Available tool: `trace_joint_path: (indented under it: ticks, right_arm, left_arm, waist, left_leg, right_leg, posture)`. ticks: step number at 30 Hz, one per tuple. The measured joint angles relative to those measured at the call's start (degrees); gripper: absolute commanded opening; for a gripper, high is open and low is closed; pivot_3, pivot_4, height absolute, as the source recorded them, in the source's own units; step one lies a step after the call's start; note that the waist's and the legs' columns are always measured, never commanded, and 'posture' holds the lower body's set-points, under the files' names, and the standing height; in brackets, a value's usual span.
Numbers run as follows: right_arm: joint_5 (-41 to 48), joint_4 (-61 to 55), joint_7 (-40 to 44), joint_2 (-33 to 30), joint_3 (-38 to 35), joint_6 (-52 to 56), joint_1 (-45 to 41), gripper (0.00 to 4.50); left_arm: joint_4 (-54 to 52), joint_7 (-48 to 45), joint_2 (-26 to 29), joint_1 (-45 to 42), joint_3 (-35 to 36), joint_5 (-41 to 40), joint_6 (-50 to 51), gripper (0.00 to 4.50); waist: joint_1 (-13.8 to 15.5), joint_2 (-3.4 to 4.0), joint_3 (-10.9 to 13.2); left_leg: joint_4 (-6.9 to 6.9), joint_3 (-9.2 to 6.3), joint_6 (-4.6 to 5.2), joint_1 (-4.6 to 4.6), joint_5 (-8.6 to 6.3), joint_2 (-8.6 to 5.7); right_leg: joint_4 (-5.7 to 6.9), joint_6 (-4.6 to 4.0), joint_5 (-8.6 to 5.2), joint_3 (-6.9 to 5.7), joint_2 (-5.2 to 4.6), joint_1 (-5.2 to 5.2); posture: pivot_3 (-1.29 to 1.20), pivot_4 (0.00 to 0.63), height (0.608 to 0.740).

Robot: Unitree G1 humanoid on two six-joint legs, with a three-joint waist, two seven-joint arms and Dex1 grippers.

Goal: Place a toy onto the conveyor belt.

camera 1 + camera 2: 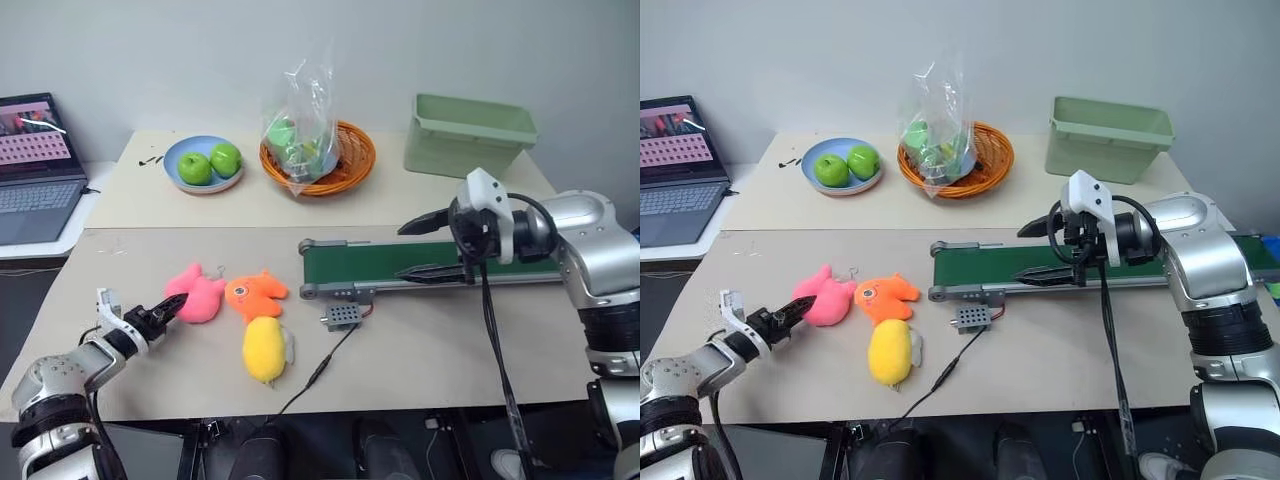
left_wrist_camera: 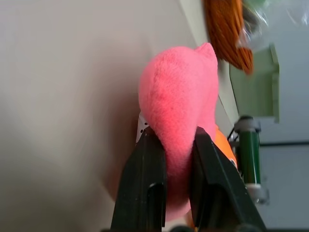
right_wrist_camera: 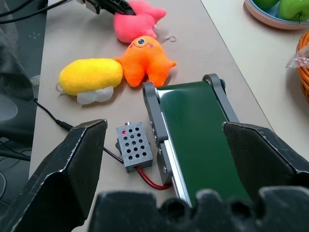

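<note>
Toy (image 1: pixel 198 296): bright pink plush, rounded, pointed fins.

Between the pink toy (image 1: pixel 196 295) and the conveyor belt (image 1: pixel 380 265), you have the orange plush fish (image 1: pixel 254 295) and the yellow plush (image 1: pixel 264 348) lying on the desk (image 1: pixel 420 350), with the grey control box (image 1: pixel 342 317) and its cable just beside the belt's near end. The right tool (image 1: pixel 430 246) hangs spread wide over the belt, blocking that stretch. The belt's near end by the roller lies bare.
</note>
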Motion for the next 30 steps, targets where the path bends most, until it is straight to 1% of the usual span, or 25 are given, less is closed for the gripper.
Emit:
trace_joint_path:
  ticks: [4, 5, 7, 8, 9, 11, 12, 13, 16, 20, 21, 23, 24, 30]
  right_arm:
    - [-0.01, 0.33, 0.09, 0.40, 0.08, -0.03, -0.23, 4.50]
    - [-0.01, 0.46, 0.11, 0.44, 0.09, -0.03, -0.32, 4.50]
    - [-0.07, 1.36, 0.23, 0.48, 0.11, -0.11, -0.43, 4.50]
    - [-0.12, 1.78, 0.28, 0.50, 0.12, -0.18, -0.47, 4.50]
    - [-0.16, 2.15, 0.29, 0.71, 0.29, -0.21, -0.73, 4.50]
    - [-0.17, 2.22, 0.30, 1.44, 0.38, -0.44, -1.26, 4.50]
    - [-0.17, 2.25, 0.29, 1.57, 0.40, -0.48, -1.34, 4.50]
    - [-0.17, 2.32, 0.28, 1.82, 0.52, -0.52, -1.41, 4.50]
    - [-0.17, 2.34, 0.23, 1.84, 0.54, -0.52, -1.41, 4.50]
    - [-0.11, 1.85, 0.10, 1.40, 0.28, -0.51, -0.78, 4.50]
    - [-0.09, 1.55, -0.06, 0.89, -0.01, -0.45, 0.09, 4.50]
    - [-0.07, 0.92, -0.47, 0.51, -0.22, -0.28, 0.97, 4.50]
    - [-0.04, 0.46, -1.04, 0.39, -0.40, -0.05, 1.48, 4.50]
    - [0.73, -2.64, -2.55, -0.13, -2.09, 1.35, 3.54, 4.50]
  left_arm:
    - [-20.53, 6.48, -2.74, -4.82, -0.10, -0.89, -5.62, 0.60]
    - [-23.51, 7.45, -2.92, -5.90, -0.27, -0.98, -6.55, 0.60]
    - [-28.74, 10.31, -3.85, -8.29, -2.84, 1.51, -9.96, 0.60]
    - [-29.85, 12.18, -3.62, -9.35, -6.85, 6.73, -13.31, 0.60]
    - [-29.89, 14.67, -2.84, -10.76, -11.95, 12.96, -16.44, 0.60]
    - [-29.89, 16.63, -1.10, -12.24, -23.20, 26.95, -25.84, 0.60]
    - [-29.89, 16.65, -0.79, -12.41, -25.84, 29.79, -28.04, 0.60]
    - [-29.63, 16.18, 0.44, -12.58, -32.26, 37.08, -34.41, 0.60]
    - [-26.94, 15.57, 4.12, -13.03, -42.81, 51.52, -47.40, 0.60]
    - [-20.16, 18.70, 10.14, -16.71, -54.72, 73.07, -63.26, 0.60]
    - [-16.95, 21.32, 10.93, -19.10, -58.27, 81.44, -68.85, 0.60]
    - [-14.31, 23.67, 10.10, -21.33, -60.38, 86.12, -73.15, 0.60]
    - [-11.79, 25.63, 8.64, -23.10, -61.43, 88.75, -76.14, 0.60]
    - [-2.08, 30.33, 4.39, -28.51, -64.26, 95.06, -84.54, 0.60]
  waist:
    - [0.43, -0.12, 0.06]
    - [0.42, -0.11, 0.06]
    - [0.42, -0.10, 0.06]
    - [0.42, -0.11, 0.06]
    - [0.48, -0.11, 0.06]
    - [0.49, -0.11, 0.06]
    - [0.44, -0.10, 0.06]
    - [0.33, -0.10, 0.06]
    - [0.15, -0.10, 0.06]
    - [0.23, -0.10, 0.07]
    - [0.47, -0.09, 0.07]
    - [0.72, -0.10, 0.07]
    - [1.03, -0.10, 0.07]
    - [1.29, -0.10, 0.07]
  left_leg:
    - [0.00, 0.00, -0.04, -0.06, 0.02, 0.01]
    - [0.00, 0.02, -0.04, -0.05, 0.01, 0.00]
    - [0.00, 0.03, -0.04, -0.02, 0.01, -0.03]
    - [0.00, 0.04, -0.04, -0.02, 0.01, -0.04]
    - [0.00, 0.03, -0.04, 0.01, 0.01, -0.09]
    - [-0.03, 0.04, -0.04, 0.02, 0.02, -0.11]
    - [-0.03, 0.05, -0.04, 0.01, 0.02, -0.12]
    - [-0.04, 0.07, -0.04, -0.03, 0.02, -0.12]
    - [-0.15, 0.08, -0.03, -0.06, 0.02, -0.12]
    - [-0.18, 0.09, -0.01, -0.10, 0.02, -0.11]
    - [-0.17, 0.12, -0.01, -0.11, 0.02, -0.12]
    - [-0.16, 0.12, 0.00, -0.14, 0.01, -0.12]
    - [-0.13, 0.12, 0.01, -0.16, 0.01, -0.12]
    - [-0.11, 0.12, 0.05, -0.21, -0.01, -0.12]
  right_leg:
    - [-0.07, 0.00, 0.06, 0.02, -0.03, -0.01]
    - [-0.07, 0.01, 0.07, 0.05, -0.03, -0.01]
    - [-0.13, 0.02, 0.07, 0.07, -0.04, 0.03]
    - [-0.12, 0.02, 0.07, 0.08, -0.03, 0.03]
    - [-0.16, 0.03, 0.08, 0.07, 0.00, 0.08]
    - [-0.17, 0.03, 0.10, 0.08, 0.01, 0.09]
    - [-0.17, 0.03, 0.10, 0.09, 0.01, 0.09]
    - [-0.16, 0.03, 0.10, 0.12, 0.01, 0.06]
    - [-0.15, 0.03, 0.10, 0.13, 0.01, 0.01]
    - [-0.19, 0.04, 0.09, 0.10, 0.02, -0.03]
    - [-0.19, 0.04, 0.09, 0.11, 0.00, -0.03]
    - [-0.16, 0.06, 0.10, 0.10, -0.01, -0.04]
    - [-0.15, 0.07, 0.11, 0.10, -0.01, -0.04]
    - [-0.12, 0.12, 0.14, 0.08, -0.01, -0.05]
  posture:
    - [0.00, 0.150, 0.740]
    - [0.00, 0.150, 0.740]
    - [0.00, 0.150, 0.740]
    - [0.00, 0.150, 0.740]
    - [0.00, 0.150, 0.740]
    - [0.00, 0.150, 0.740]
    - [0.00, 0.150, 0.740]
    - [0.00, 0.150, 0.740]
    - [0.00, 0.150, 0.740]
    - [0.00, 0.150, 0.740]
    - [0.00, 0.150, 0.740]
    - [0.00, 0.150, 0.740]
    - [0.00, 0.150, 0.740]
    - [0.00, 0.150, 0.740]
